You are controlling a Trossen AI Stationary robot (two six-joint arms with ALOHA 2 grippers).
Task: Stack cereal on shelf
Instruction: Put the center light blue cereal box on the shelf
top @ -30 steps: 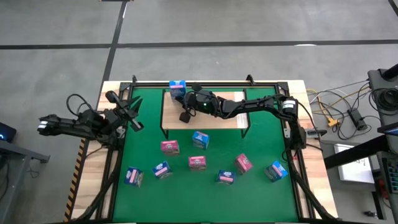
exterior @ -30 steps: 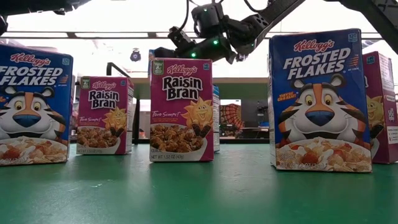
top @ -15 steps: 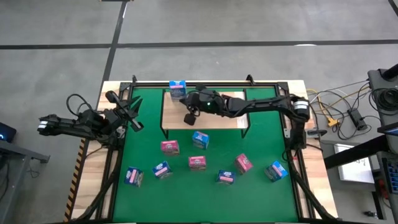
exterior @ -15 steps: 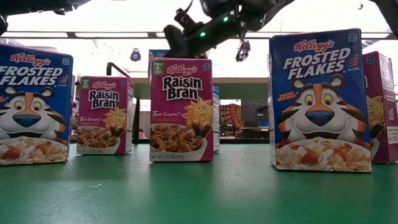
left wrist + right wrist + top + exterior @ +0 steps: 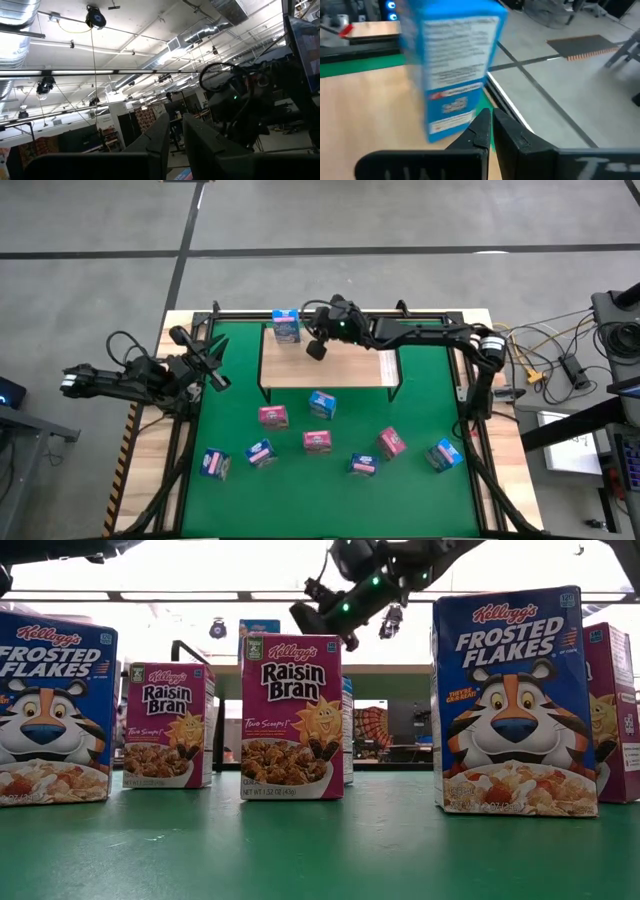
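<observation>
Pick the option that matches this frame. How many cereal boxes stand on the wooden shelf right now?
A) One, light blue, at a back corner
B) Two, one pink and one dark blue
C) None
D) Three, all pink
A: the high view shows a single light blue box at the back left corner of the shelf, while the other boxes stand on the green mat.

table: green mat (image 5: 330, 480) on pale wooden tabletop (image 5: 505, 470)
shelf: light-wood board (image 5: 345, 368), black-framed, light blue cereal box (image 5: 285, 326) upright at its far-left corner
mat: eight small boxes standing near the shelf
</observation>
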